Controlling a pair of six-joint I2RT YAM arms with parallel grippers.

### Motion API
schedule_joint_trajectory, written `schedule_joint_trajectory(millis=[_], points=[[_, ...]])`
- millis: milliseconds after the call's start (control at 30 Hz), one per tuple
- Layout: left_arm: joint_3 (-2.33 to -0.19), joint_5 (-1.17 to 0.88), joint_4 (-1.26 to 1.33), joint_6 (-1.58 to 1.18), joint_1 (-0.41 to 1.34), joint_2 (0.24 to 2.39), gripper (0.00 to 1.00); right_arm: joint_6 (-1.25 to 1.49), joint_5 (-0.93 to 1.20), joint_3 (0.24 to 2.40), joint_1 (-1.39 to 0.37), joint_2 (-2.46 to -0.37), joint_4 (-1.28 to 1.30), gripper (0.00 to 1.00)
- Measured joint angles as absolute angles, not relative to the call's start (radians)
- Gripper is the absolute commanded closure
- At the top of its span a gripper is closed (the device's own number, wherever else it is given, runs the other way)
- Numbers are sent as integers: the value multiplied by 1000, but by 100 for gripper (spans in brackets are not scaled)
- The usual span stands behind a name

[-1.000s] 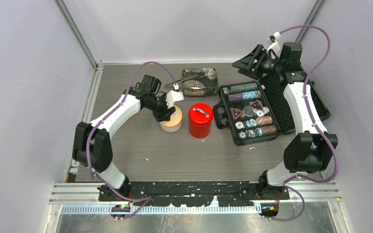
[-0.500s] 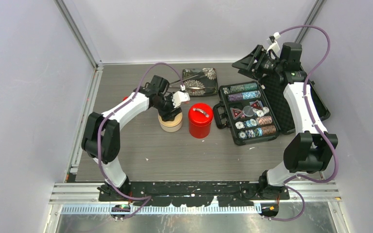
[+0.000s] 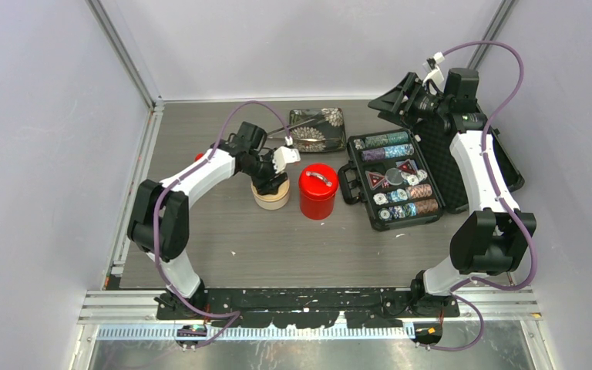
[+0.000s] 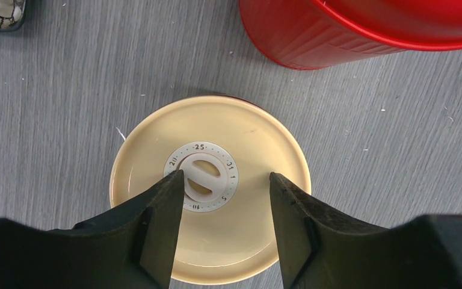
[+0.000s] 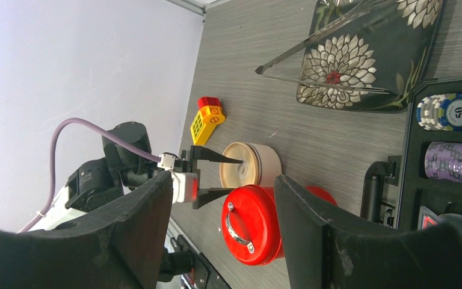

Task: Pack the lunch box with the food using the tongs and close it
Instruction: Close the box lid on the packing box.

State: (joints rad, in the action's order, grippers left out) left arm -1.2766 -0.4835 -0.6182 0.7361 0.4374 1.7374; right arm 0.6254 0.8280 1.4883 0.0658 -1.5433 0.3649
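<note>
Since the beige lid (image 4: 258,144) on the cream tub (image 3: 271,202), which stands just beside the red canister (image 4: 337,30) on the table (image 4: 66,120), looks light, rigid and slick, I judge its small raised centre knob (image 4: 203,174) the best hold, with my left end effector (image 4: 225,177) spread astride it.

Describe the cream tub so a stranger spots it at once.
Find the open black chip case on the right. Left of it stands the red canister; the cream tub sits just beyond, shorter, with a numbered dial on its lid.
</note>
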Motion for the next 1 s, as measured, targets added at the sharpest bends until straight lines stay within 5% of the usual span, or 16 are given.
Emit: schedule_joint_trajectory(millis=[700, 1000], points=[[-1335, -557, -726, 690, 399, 1756, 42, 599, 828, 1488, 66, -1543, 390, 33], [-1360, -474, -778, 789, 400, 1684, 32, 599, 828, 1488, 66, -1543, 390, 33]])
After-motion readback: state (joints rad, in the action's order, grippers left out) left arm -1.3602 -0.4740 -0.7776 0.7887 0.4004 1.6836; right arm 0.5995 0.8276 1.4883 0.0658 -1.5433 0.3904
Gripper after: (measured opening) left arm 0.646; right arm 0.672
